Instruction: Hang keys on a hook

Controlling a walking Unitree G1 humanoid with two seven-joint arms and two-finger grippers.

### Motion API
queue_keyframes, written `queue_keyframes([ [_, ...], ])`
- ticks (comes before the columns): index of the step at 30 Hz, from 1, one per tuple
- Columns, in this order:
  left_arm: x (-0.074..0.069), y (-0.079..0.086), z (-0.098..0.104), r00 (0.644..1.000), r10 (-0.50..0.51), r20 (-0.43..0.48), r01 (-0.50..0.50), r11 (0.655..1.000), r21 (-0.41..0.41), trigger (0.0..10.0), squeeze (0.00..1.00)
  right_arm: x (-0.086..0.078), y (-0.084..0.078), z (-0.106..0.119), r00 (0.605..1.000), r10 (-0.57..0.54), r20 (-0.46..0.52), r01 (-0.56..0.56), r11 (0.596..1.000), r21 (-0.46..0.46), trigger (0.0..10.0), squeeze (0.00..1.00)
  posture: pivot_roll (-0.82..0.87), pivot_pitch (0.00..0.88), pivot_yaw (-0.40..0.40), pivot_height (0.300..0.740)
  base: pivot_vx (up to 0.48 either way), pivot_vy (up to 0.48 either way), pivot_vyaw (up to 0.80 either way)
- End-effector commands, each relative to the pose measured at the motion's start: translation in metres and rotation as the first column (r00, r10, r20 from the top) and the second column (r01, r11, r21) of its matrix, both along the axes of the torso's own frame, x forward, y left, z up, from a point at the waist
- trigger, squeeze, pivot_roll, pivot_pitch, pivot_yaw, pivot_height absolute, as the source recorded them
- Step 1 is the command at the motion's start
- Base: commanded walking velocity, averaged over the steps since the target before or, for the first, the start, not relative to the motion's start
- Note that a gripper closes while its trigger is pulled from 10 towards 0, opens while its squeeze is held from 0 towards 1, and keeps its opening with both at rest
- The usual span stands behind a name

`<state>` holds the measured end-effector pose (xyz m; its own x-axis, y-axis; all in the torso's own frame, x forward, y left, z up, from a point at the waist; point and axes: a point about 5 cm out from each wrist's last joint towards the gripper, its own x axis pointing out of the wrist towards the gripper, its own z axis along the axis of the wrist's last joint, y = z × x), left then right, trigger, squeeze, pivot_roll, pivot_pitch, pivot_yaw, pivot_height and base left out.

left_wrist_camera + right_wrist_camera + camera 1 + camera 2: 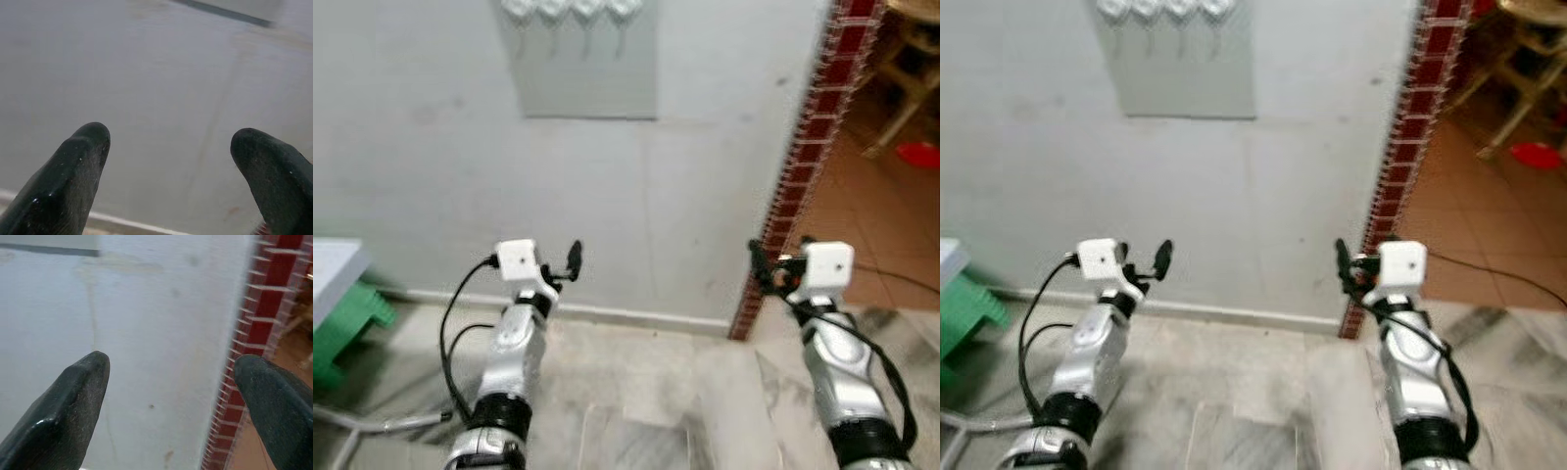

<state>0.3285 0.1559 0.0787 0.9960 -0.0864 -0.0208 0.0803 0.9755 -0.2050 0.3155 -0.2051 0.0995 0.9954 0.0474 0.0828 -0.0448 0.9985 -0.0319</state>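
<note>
Both claws, left (570,260) and right (761,262), gaping wide, holding nothing; hook rack (573,12) sitting high on wall, nearer left arm.

No readable text, labels, brands or nos. anywhere. Wall (431,147), grey panel (592,78) w/ hooks (570,10), brick edge (808,147) and white wrist boxes (517,258) all carry no legible marks; views too blurred for fine print.
</note>
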Motion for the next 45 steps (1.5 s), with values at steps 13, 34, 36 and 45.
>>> queue_keyframes([
  [13, -0.002, 0.0089, 0.0077, 1.0, 0.022, 0.017, -0.022, 1.0, 0.015, 10.0, 0.0, 0.0062, 0.0131, 0.0048, 0.998, 0.057, 0.01, -0.057, 0.998, 0.01, 10.0, 0.0, -0.01, 0.0, -0.006, 0.74, 0.0, 0.0, 0.8],
  [34, -0.0019, 0.0059, 0.011, 1.0, 0.01, 0.008, -0.01, 1.0, 0.008, 10.0, 0.0, 0.0043, 0.0075, 0.0063, 0.998, 0.058, 0.015, -0.058, 0.998, 0.002, 10.0, 0.0, -0.02, 0.0, -0.001, 0.74, 0.0, 0.0, 0.8],
  [36, -0.0018, 0.0058, 0.0112, 1.0, 0.008, 0.007, -0.009, 1.0, 0.014, 10.0, 0.0, 0.0042, 0.0073, 0.0065, 0.998, 0.061, 0.016, -0.061, 0.998, 0.0, 10.0, 0.0, -0.02, 0.0, 0.0, 0.74, 0.0, 0.0, 0.8],
  [45, -0.0039, 0.0061, 0.0132, 1.0, 0.003, 0.019, -0.004, 0.999, 0.039, 10.0, 0.0, 0.003, 0.0061, 0.0064, 0.997, 0.072, 0.014, -0.072, 0.997, -0.01, 10.0, 0.0, -0.02, 0.0, -0.002, 0.74, 0.0, 0.0, 0.8],
])
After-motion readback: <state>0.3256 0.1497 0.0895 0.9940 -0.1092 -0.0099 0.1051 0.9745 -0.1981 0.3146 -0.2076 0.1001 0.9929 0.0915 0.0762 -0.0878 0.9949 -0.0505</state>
